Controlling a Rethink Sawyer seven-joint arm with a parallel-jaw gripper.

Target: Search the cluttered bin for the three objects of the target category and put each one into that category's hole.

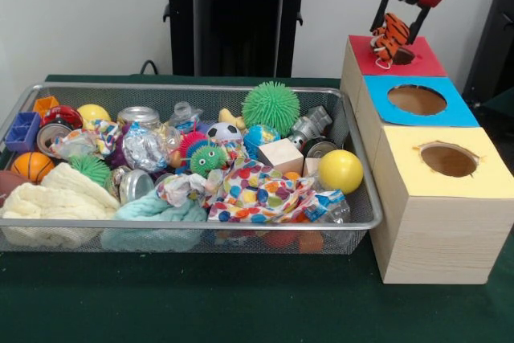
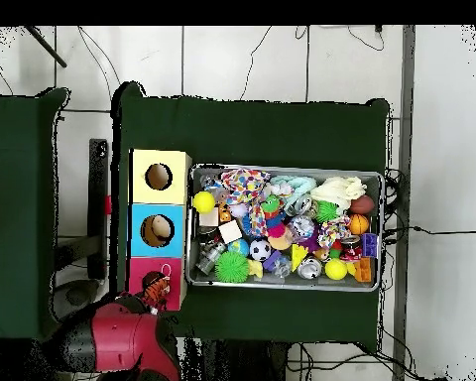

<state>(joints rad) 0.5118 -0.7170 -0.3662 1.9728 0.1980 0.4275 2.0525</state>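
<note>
My gripper (image 1: 395, 31) is open around the orange plush tiger with black stripes (image 1: 391, 38) at the top of the red-topped box (image 1: 422, 62). The plush covers part of that box's hole. In the overhead view the tiger (image 2: 157, 290) sits over the red top (image 2: 140, 274), with the red arm (image 2: 123, 337) below it. The wire mesh bin (image 1: 193, 87) stands to the left of the boxes, full of clutter; it also shows in the overhead view (image 2: 282, 169). I cannot pick out any other plush animal in the pile.
The blue-topped box (image 1: 418, 100) and yellow-topped box (image 1: 450, 160) stand in a row with the red one. In the bin lie a green spiky ball (image 1: 271, 106), a yellow ball (image 1: 340, 170), a spotted cloth (image 1: 257, 190), cans and a wooden cube (image 1: 280, 155).
</note>
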